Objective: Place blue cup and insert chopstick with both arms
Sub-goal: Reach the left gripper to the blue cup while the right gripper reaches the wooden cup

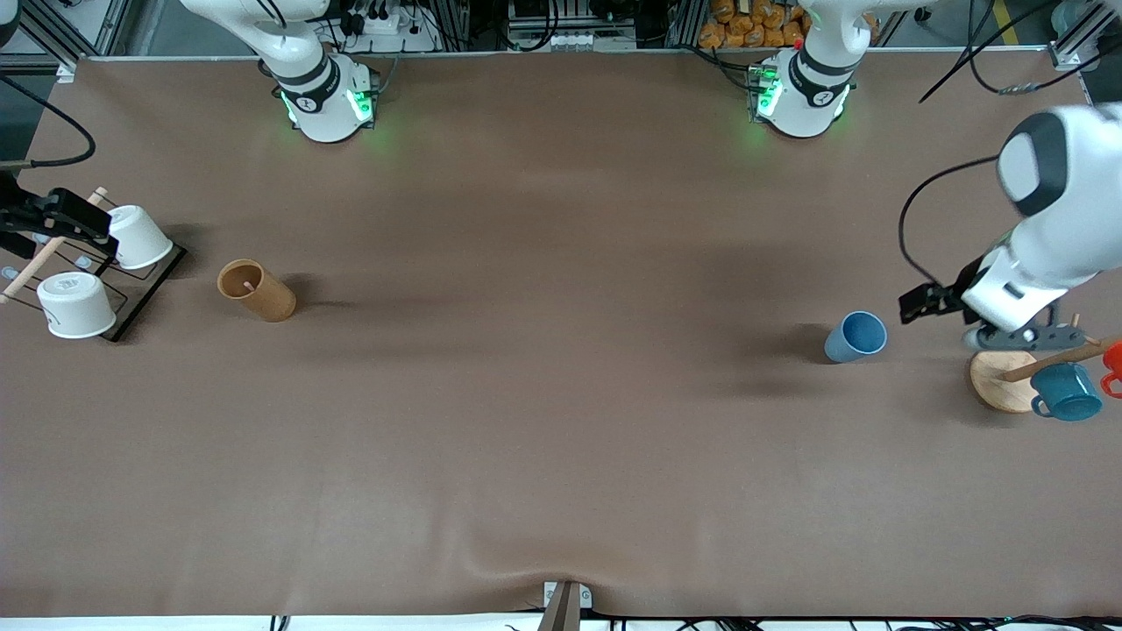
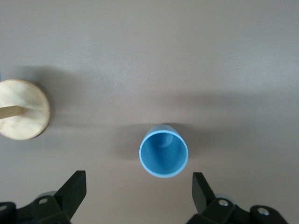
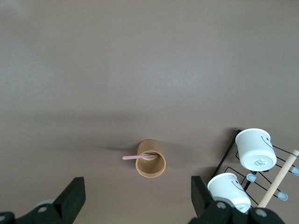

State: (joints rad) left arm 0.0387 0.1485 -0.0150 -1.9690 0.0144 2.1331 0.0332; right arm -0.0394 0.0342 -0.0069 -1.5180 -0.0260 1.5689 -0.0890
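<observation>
The blue cup (image 1: 855, 336) stands upright and empty on the table toward the left arm's end; in the left wrist view (image 2: 163, 156) its mouth shows just ahead of the fingers. My left gripper (image 1: 1024, 337) (image 2: 139, 186) is open and empty, in the air beside the cup, over bare table. The chopstick (image 1: 249, 286) (image 3: 135, 157) leans inside a brown cup (image 1: 257, 290) (image 3: 151, 164) toward the right arm's end. My right gripper (image 1: 54, 223) (image 3: 138, 193) is open and empty, up over a black wire rack.
A round wooden rack base (image 1: 999, 381) (image 2: 23, 109) with dowels carries a teal mug (image 1: 1068, 391) and a red mug (image 1: 1113, 364) beside the blue cup. Two white cups (image 1: 138, 235) (image 1: 74, 304) sit on the black wire rack (image 1: 145, 294) at the right arm's end.
</observation>
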